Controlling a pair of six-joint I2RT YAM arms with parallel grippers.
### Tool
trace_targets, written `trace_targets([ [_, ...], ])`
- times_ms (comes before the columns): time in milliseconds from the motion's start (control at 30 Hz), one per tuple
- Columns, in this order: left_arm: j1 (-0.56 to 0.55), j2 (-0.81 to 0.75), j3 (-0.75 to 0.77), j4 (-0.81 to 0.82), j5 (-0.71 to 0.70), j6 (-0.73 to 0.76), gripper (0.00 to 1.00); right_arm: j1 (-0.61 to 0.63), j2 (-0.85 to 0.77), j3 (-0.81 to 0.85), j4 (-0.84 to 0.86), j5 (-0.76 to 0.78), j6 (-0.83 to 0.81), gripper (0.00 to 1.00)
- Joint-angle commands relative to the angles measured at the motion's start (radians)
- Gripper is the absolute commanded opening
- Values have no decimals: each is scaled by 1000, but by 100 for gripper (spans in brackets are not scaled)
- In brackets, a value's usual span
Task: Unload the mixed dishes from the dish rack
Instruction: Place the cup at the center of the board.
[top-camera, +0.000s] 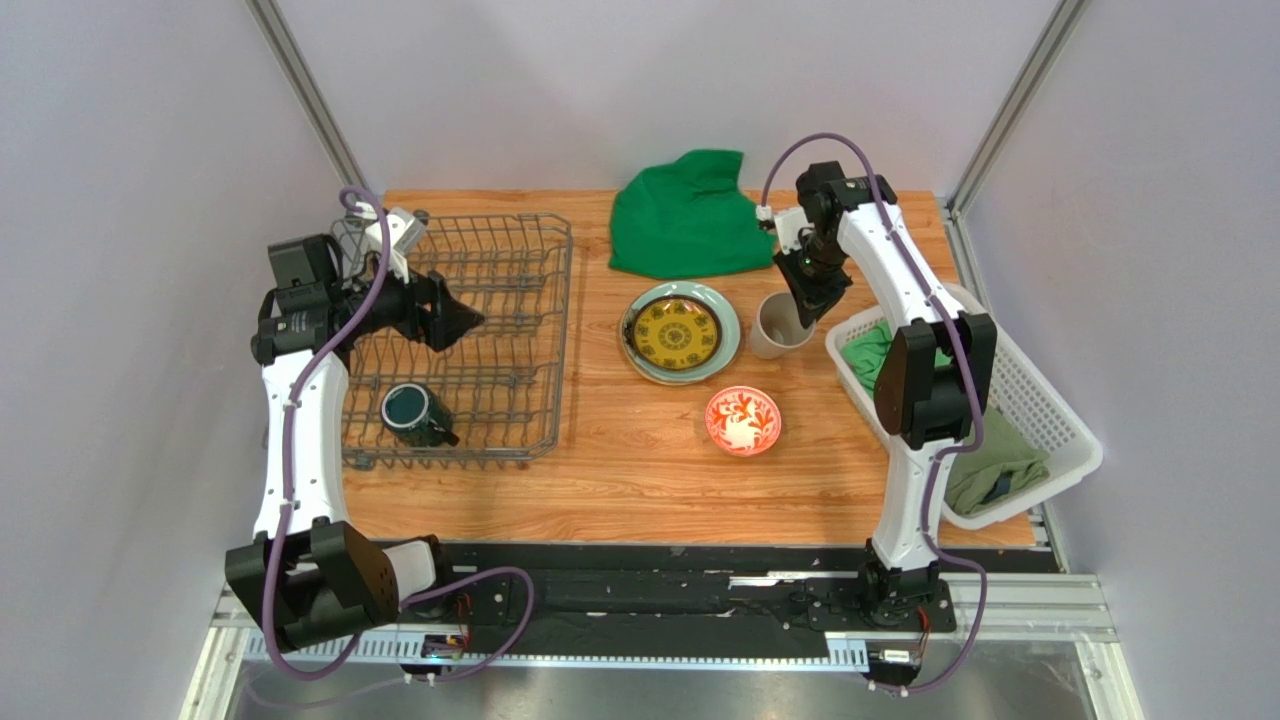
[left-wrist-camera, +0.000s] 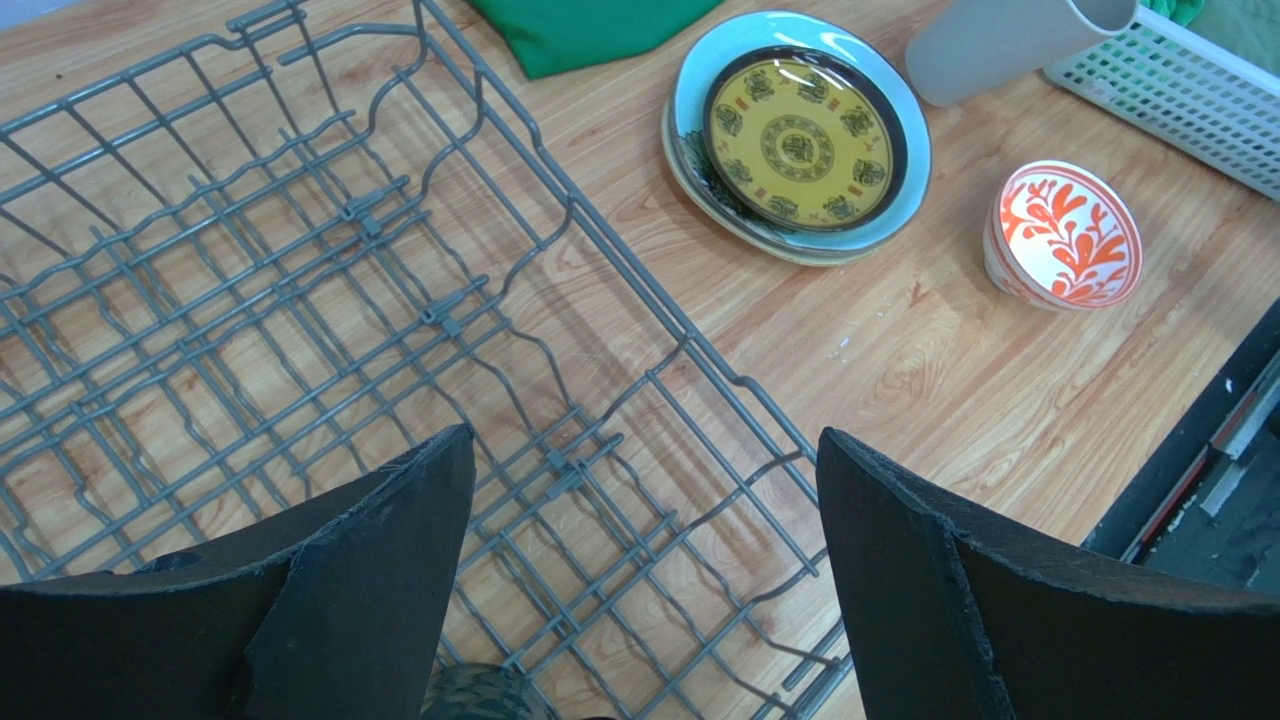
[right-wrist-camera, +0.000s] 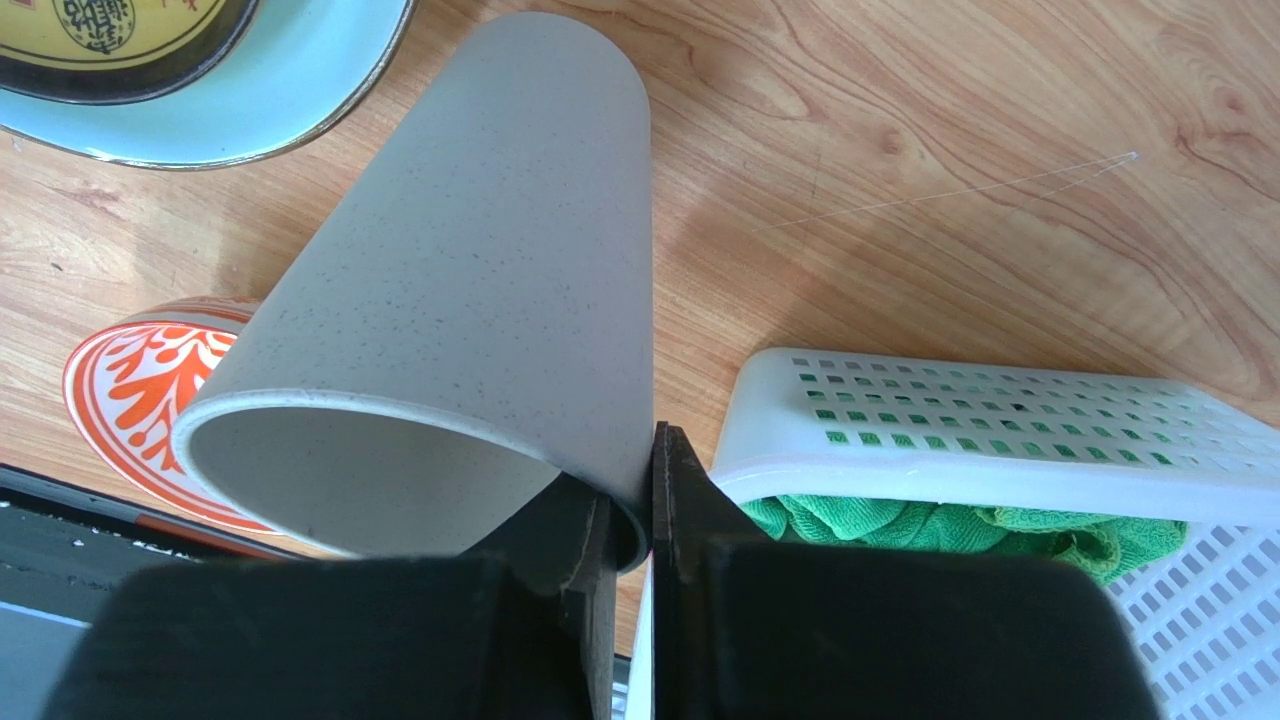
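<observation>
The right gripper (right-wrist-camera: 649, 483) is pinching the rim of the cup (right-wrist-camera: 451, 300), its jaws nearly together, one finger reaching inside the mouth and the other pressing on the outer wall. The cup is sitting mouth-up between the plate stack and the basket (top-camera: 1037, 408); whether its base is touching the table (top-camera: 631, 473) cannot be told. The left gripper (top-camera: 466, 315) is holding nothing, its jaws standing wide apart above the rack (top-camera: 504, 278). The right arm is rising from its base, bending at the far right corner and pointing its wrist down onto the cup. The left arm is running up the table's left edge, and its wrist is turning rightward over the rack's far half. The mug (top-camera: 409, 410) is lying in the rack's near left part, well apart from the left gripper. The yellow plate (top-camera: 672, 330) is resting on the green plate (top-camera: 727, 342), and a cream edge (left-wrist-camera: 766, 249) is showing beneath them. The bowl (top-camera: 742, 420) is sitting near the stack, toward the arms. The cloth (top-camera: 691, 218) is lying at the far edge. Bare wood is showing between the rack and the stack, and along the near edge.
</observation>
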Motion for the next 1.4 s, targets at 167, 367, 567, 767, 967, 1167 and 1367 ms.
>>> trace_targets([
  [167, 1, 0, 12, -10, 3, 48, 91, -3, 4, 52, -110, -19, -32, 0],
  [367, 1, 4, 15, -12, 1, 48, 90, -4, 1, 43, -127, -25, -41, 0],
  [567, 1, 1, 14, -15, 0, 51, 90, -3, -14, 8, -135, -22, -50, 0],
  [767, 1, -2, 11, -15, -2, 49, 90, -3, -31, -15, -135, -19, -58, 0],
  [967, 1, -8, 11, -18, -2, 51, 90, -3, -29, -26, -132, -16, -61, 0],
  [1167, 1, -11, 12, -23, -4, 54, 90, -3, -23, -32, -127, -10, -61, 5],
  [1367, 3, -11, 14, -24, 0, 51, 90, -3, -17, -32, -123, -8, -61, 12],
])
